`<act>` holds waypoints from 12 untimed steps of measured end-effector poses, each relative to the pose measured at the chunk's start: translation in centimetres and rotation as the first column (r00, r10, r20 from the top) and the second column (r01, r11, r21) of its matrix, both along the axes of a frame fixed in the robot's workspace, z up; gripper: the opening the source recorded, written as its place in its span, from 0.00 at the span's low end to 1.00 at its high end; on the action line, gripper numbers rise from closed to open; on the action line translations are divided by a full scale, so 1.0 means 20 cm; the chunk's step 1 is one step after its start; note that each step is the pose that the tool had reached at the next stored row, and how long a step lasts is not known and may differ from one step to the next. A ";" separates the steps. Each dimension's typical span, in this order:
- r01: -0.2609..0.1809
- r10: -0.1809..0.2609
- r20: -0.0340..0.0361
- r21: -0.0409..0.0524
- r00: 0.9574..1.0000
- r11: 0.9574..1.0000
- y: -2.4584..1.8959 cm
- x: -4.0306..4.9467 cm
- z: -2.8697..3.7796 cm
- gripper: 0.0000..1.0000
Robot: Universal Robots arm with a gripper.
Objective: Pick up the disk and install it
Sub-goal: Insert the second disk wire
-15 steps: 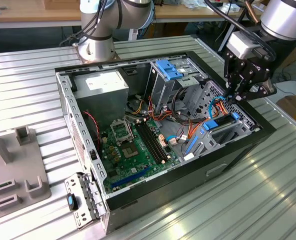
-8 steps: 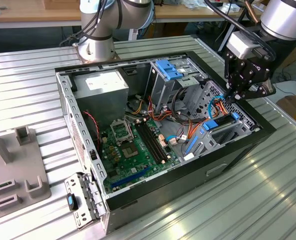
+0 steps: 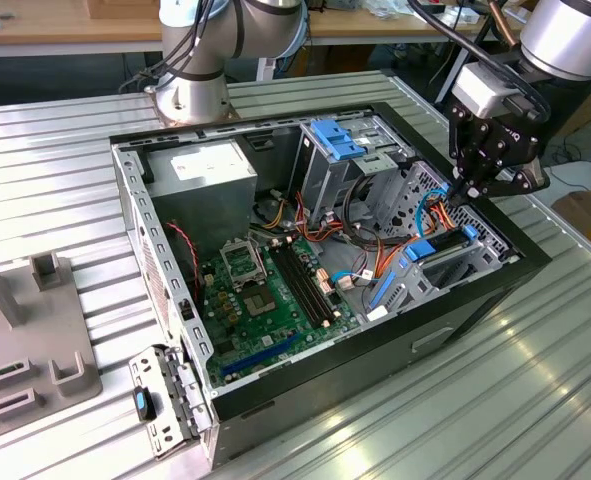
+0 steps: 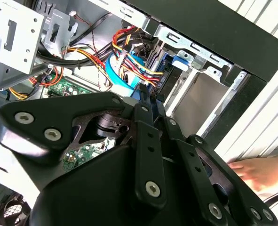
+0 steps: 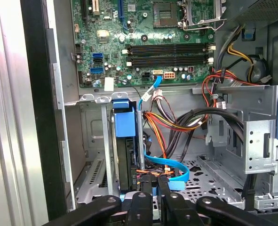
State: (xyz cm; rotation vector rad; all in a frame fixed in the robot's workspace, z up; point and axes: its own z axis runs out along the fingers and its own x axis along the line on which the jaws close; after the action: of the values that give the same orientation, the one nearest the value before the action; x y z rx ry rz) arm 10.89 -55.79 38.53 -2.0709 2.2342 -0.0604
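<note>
Hovering over the open computer case's [image 3: 135, 190] drive-bay corner, the tool [image 3: 472, 190], fingers closed on the blue cable's end, sits beside the disk [image 5: 128, 155], standing edgewise in its bay.

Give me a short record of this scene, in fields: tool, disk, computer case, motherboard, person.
tool: over the drive bay at the exterior view's right end of the case
disk: black slab with blue rail, standing on edge in the bay, just beyond the tool's fingertips
computer case: lying open on the ridged metal table
motherboard: green, exposed
person: a hand beside the case in the second wrist view
</note>
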 end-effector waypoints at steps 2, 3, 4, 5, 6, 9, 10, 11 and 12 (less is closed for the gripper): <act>0.000 0.000 0.000 0.000 1.000 1.000 0.000 0.000 0.000 0.17; 0.000 0.000 0.000 0.000 1.000 1.000 0.000 0.000 0.000 0.17; 0.000 0.000 0.000 0.000 1.000 1.000 0.000 0.000 0.000 0.17; 0.000 0.000 0.000 0.000 1.000 1.000 0.000 0.000 0.000 0.17; 0.000 0.000 0.000 0.000 1.000 1.000 -0.001 0.000 0.000 0.17; 0.000 0.000 0.000 0.000 1.000 1.000 -0.003 -0.002 0.000 0.17; -0.001 0.001 0.000 0.000 1.000 1.000 -0.010 -0.012 0.000 0.17; -0.001 0.001 0.000 0.000 1.000 1.000 -0.015 -0.019 -0.001 0.17; -0.002 0.002 0.000 0.000 1.000 1.000 -0.019 -0.026 -0.001 0.17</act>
State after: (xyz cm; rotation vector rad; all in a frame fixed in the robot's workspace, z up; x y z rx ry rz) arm 10.37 -56.18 38.51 -2.0727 2.2325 -0.0603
